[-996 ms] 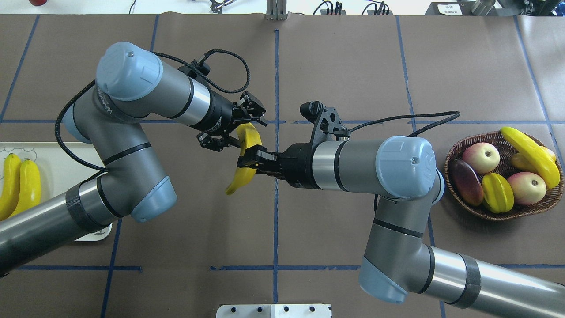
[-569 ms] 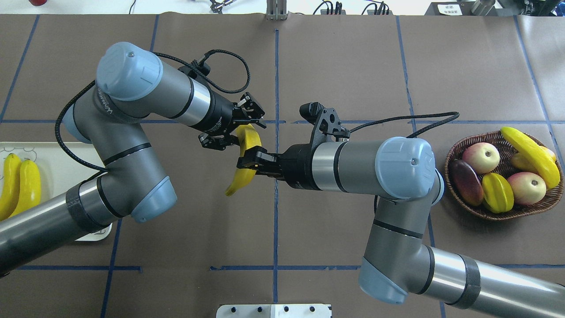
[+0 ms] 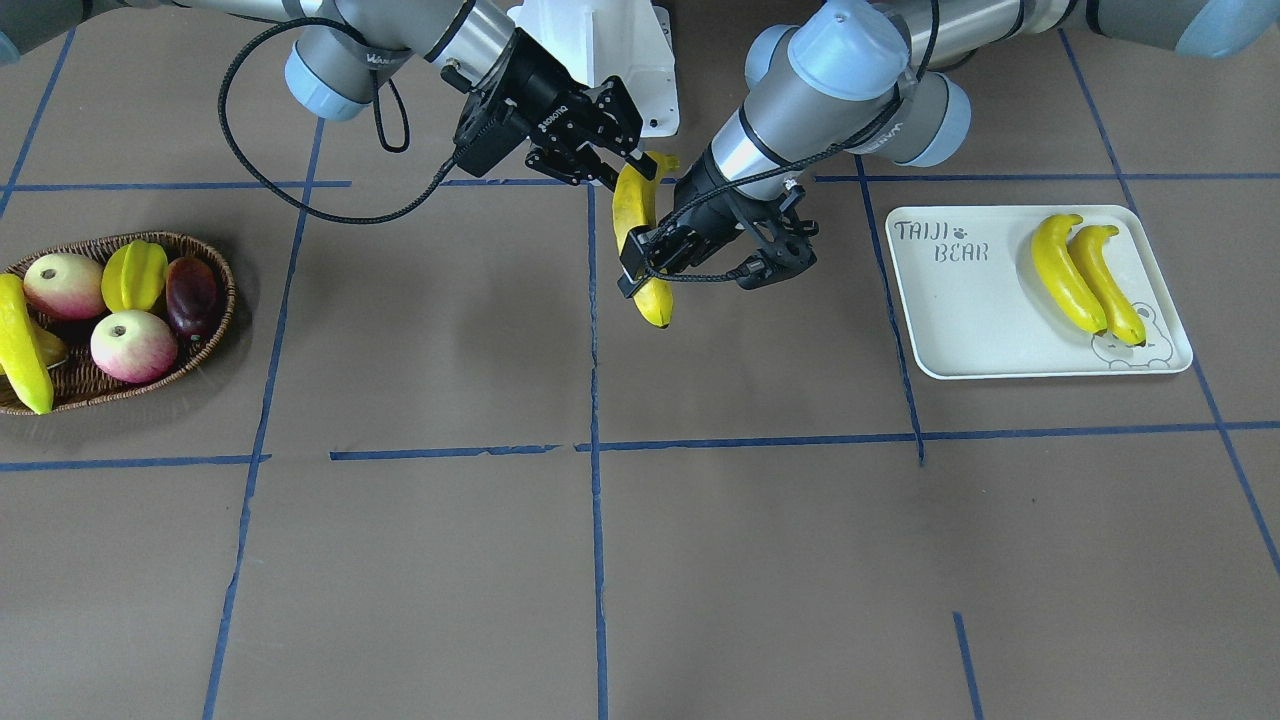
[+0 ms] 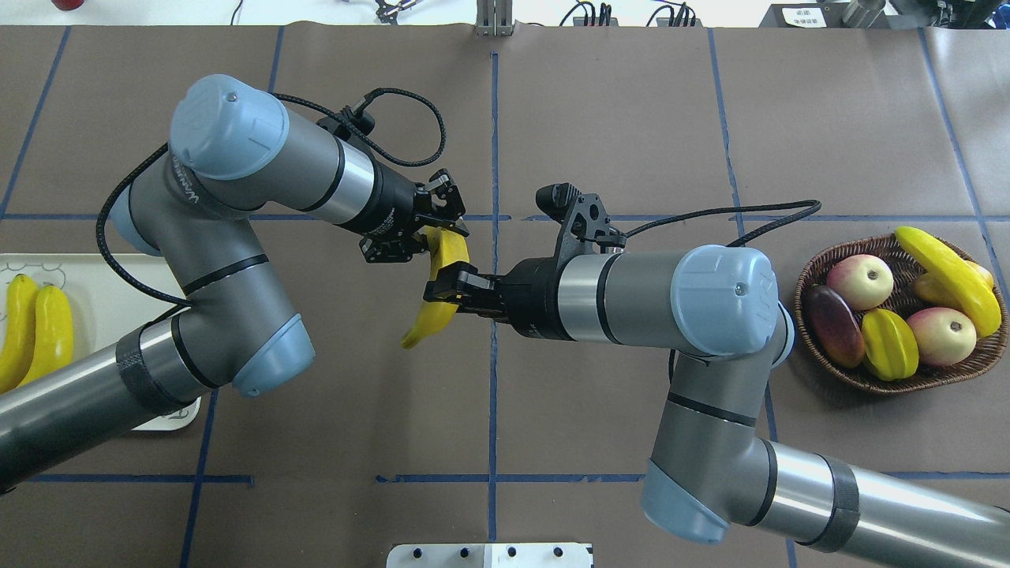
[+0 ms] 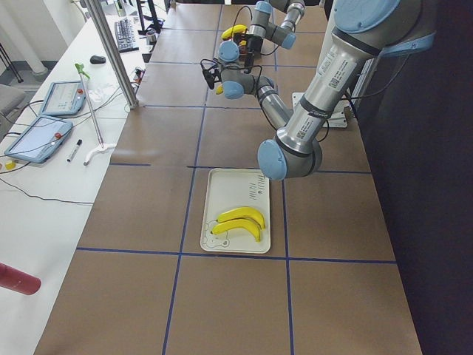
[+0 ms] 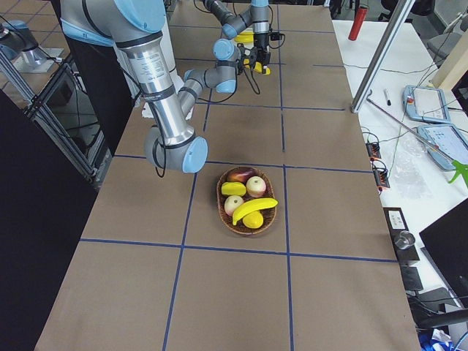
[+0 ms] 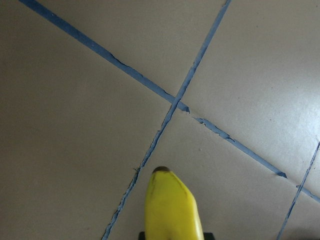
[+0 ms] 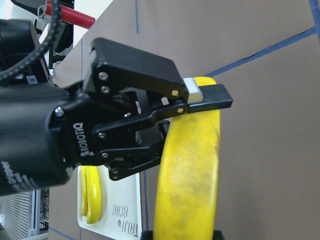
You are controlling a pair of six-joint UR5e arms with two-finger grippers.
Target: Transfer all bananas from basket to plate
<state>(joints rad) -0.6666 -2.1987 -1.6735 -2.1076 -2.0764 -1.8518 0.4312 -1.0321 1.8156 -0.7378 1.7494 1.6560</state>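
Overhead exterior has both arms meeting over the middle of the worktop [image 4: 600, 118], sharing one banana. The right hand [image 4: 440, 288] is clamped towards the upper end of the held banana [image 4: 430, 319]. The left hand [image 4: 443, 239] has its fingers closed on the far end of it, with the fruit up off the surface.

That view cuts off the plate's left edge. The front-facing one shows all of it: pale cream, raised rim, rounded corners, TAIJI BEAR lettering and a little line-drawn bear. Two plated bananas [image 3: 1062, 275] lie side by side at the bear end.

The right wrist camera gives what neither of those does: a pale pad [image 8: 193, 92] on one left-hand finger sits flat against the banana's end. The opposite finger is hidden behind the fruit. The left wrist camera only catches the banana's dark-tipped end poking up over brown paper and crossing blue tape lines.

One basket banana [image 4: 947, 268] lies across the far right side of the basket [image 4: 947, 377], an oval of dark brown woven wicker at the right end of the worktop. It rests above two blush apples [image 4: 860, 282], a ridged star fruit [image 4: 889, 343] and a dark maroon fruit [image 4: 834, 325]. All the fruit looks glossy and smooth.
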